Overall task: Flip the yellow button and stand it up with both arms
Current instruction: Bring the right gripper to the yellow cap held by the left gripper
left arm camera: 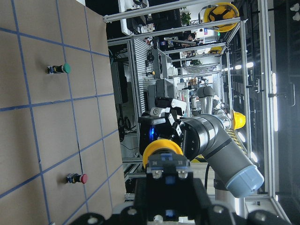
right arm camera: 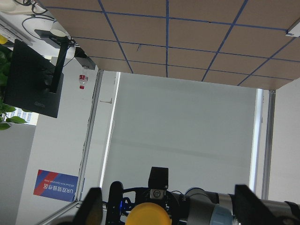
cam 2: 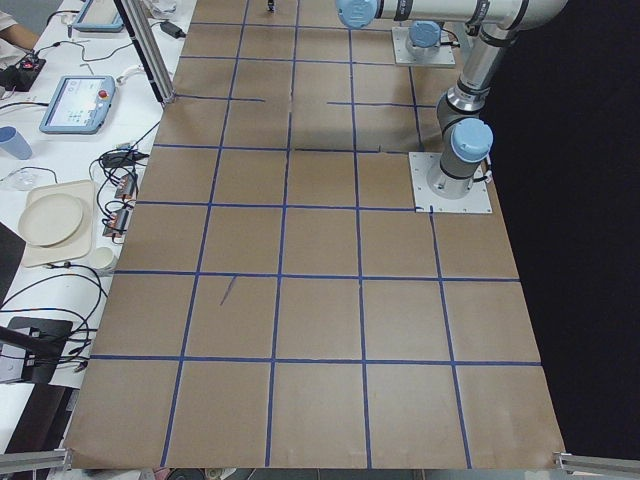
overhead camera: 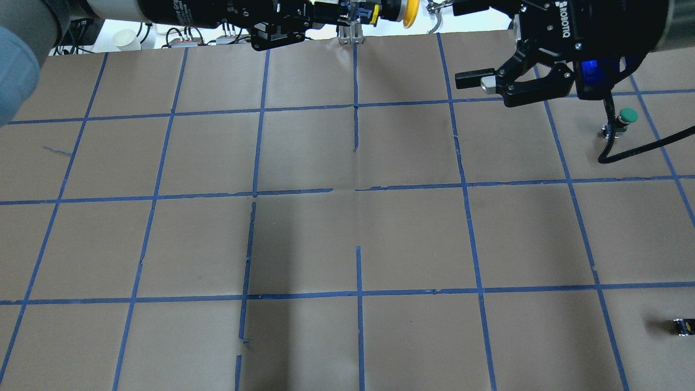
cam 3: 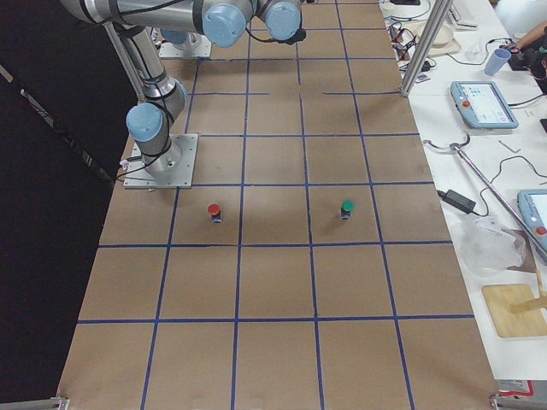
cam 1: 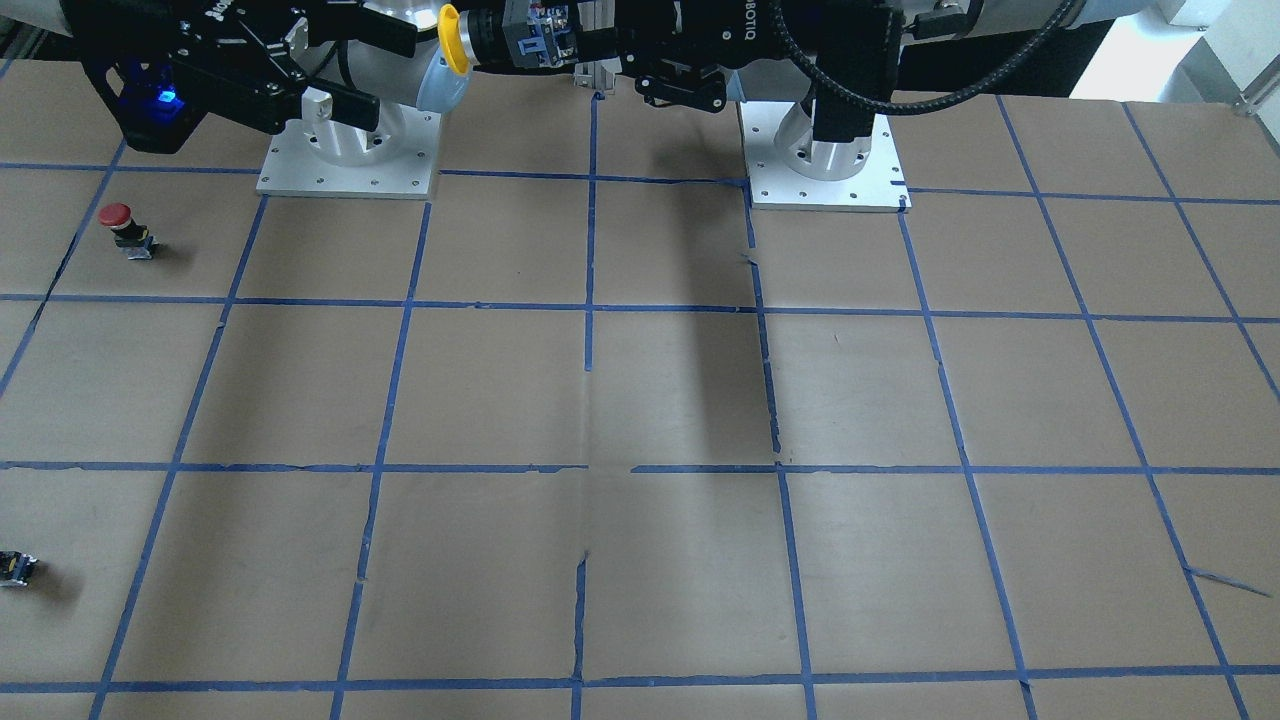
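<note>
Held aloft over the table [overhead camera: 347, 239], the yellow button [overhead camera: 410, 11] lies level, pinched at its body by the left gripper [overhead camera: 347, 13]. Its cap points toward the right gripper [right arm camera: 169, 201], whose fingers gape wide, seemingly just short of it.

Table [cam 1: 680, 400]: red button [cam 1: 125, 228], green button [cam 3: 347, 208].

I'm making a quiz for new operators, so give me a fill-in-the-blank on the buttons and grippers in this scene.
1. The yellow button is held by the robot's ___ arm, off the table.
2. The right gripper has its jaws ___, holding nothing.
3. On the table stand a red button and a ___ one.
Missing words: left; open; green.
</note>
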Robot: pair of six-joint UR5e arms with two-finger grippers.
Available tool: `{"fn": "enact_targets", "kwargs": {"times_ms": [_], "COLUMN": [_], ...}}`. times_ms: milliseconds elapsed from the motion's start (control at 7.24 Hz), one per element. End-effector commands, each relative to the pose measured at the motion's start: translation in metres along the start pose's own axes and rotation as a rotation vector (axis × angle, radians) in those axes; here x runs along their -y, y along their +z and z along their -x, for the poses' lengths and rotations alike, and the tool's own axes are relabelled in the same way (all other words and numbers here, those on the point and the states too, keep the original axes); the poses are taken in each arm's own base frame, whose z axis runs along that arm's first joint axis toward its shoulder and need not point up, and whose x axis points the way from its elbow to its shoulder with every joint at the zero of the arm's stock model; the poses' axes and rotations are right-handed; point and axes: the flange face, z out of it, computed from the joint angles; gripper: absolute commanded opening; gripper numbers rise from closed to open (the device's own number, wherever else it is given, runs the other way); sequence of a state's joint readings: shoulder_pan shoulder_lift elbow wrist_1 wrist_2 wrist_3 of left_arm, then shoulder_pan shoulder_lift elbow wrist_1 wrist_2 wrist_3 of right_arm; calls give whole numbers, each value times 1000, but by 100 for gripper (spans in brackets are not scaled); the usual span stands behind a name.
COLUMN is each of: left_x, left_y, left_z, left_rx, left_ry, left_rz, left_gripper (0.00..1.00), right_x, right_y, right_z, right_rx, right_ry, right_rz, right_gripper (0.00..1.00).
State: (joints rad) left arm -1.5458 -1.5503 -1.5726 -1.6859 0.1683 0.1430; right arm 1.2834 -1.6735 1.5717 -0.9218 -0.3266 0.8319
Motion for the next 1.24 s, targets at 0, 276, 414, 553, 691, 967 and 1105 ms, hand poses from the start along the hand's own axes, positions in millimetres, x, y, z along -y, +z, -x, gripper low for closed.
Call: {"fn": "enact_targets", "kwargs": {"times_ms": [0,276,414,553,691,967,1105], "left_x": [-2,-4,-4,-4,-4,-4,-4], "left_y": [3,4,4,4,3,3,4], "left_z": [3,2,1,1,0,0,1], "left_rx": [-86,-59,-61,-61,-61,-64,-65], "left_ry": [-43,-27,-26,-26,-23,-24,-26], "left_rz": [-5,-1,-2,-2,-2,-3,-3], "left_gripper": [5,5,5,5,5,5,5], "right_x": [-14,-21,-23,-25,-28,-42,-42], "right_y": [13,26,25,24,24,22,22], "right_z": [0,0,0,2,1,0,0], "right_rx": [-5,-4,-2,4,6,48,50], "right_ry": [8,9,22,25,31,34,33], "right_rz": [31,70,71,66,65,114,114], "right_gripper": [100,99,99,99,99,99,99]}}
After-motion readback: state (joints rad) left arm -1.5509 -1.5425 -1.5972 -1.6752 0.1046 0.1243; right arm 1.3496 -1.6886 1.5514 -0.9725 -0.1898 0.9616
